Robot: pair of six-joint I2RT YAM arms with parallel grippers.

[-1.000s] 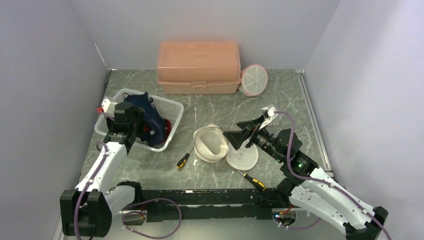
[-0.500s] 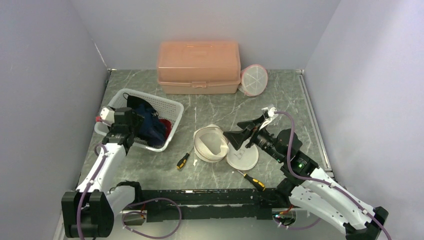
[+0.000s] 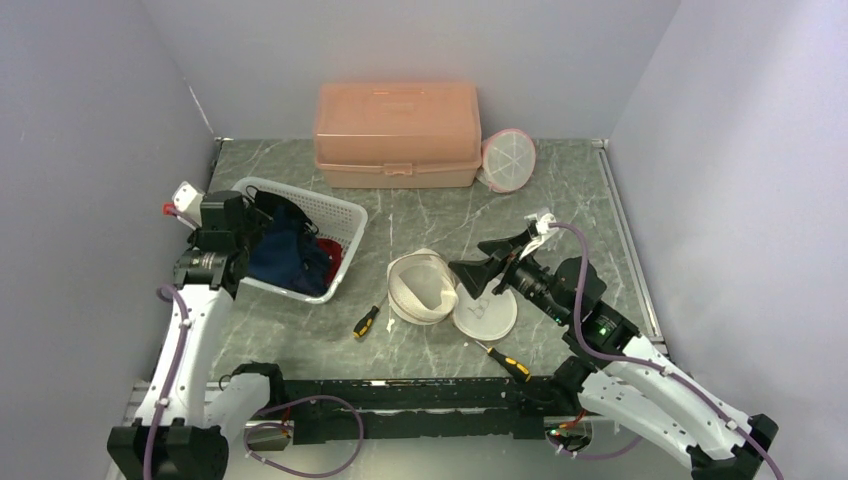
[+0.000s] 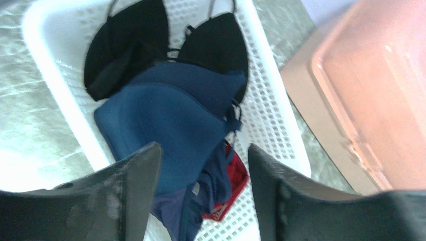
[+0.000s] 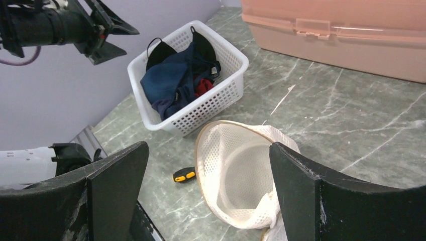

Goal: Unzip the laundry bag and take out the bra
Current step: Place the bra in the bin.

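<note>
Nearest me, two screwdrivers (image 3: 366, 320) lie on the marble table. Just past them sits the white mesh laundry bag (image 5: 236, 175), unzipped, gaping and, as far as I can see, empty. My right gripper (image 3: 468, 258) hovers beside its mouth with jaws spread wide and nothing in them.

Further left, the navy bra (image 4: 166, 115) lies in the white basket (image 4: 274, 100), piled over a black bra (image 4: 216, 45) and a red garment (image 4: 233, 175). My left gripper (image 4: 203, 147) hangs above it, jaws well apart and holding nothing. At the back stands the pink storage box (image 3: 397, 132).

I judge the removal not yet done and the drop-off still to come. Next I need to bring the left arm back down into the basket and grasp again.

A second ago the left jaws were down in the basket, pinched on the navy bra. Since then they have opened and lifted back toward the left wall, and the bra has slumped lower. The right arm has not moved.
</note>
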